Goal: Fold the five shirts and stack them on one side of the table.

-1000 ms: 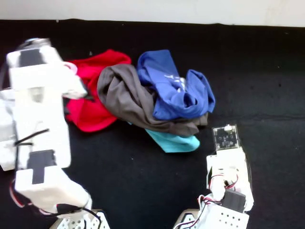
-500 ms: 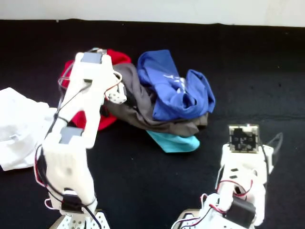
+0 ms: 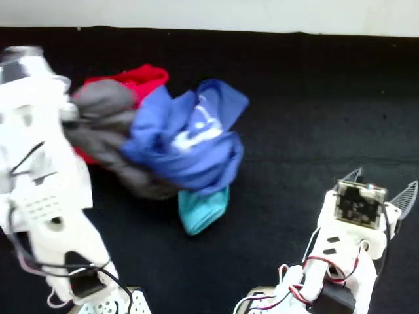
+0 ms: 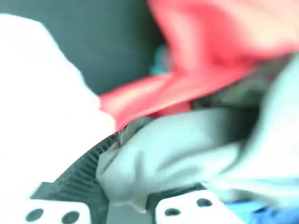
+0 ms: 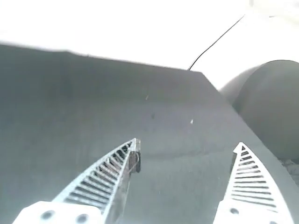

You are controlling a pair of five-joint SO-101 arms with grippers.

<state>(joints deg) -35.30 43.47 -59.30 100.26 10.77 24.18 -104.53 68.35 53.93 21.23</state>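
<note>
My left gripper (image 3: 68,112) is shut on a fold of the grey shirt (image 3: 108,101) at the left side of the black table. In the left wrist view the grey shirt (image 4: 187,144) bunches between the jaws of that gripper (image 4: 140,161), with the red shirt (image 4: 210,56) behind and a white shirt (image 4: 37,116) beside it. The blue shirt (image 3: 186,140) lies crumpled over the grey one. Behind the pile shows the red shirt (image 3: 137,77), and a teal shirt (image 3: 203,210) pokes out at its front. Far off at the front right, my right gripper (image 3: 383,180) (image 5: 188,143) stands open, with nothing between its fingers.
The black table (image 3: 314,98) stretches bare to the right of the pile, up to the pale wall (image 3: 262,13) at the back. A dark rounded object (image 5: 275,107) sits past the table's corner in the right wrist view.
My left arm swung to the left with the grey shirt in its gripper, dragging the blue, teal and red shirts leftward. My right arm shifted right and its gripper now stands wide open.
</note>
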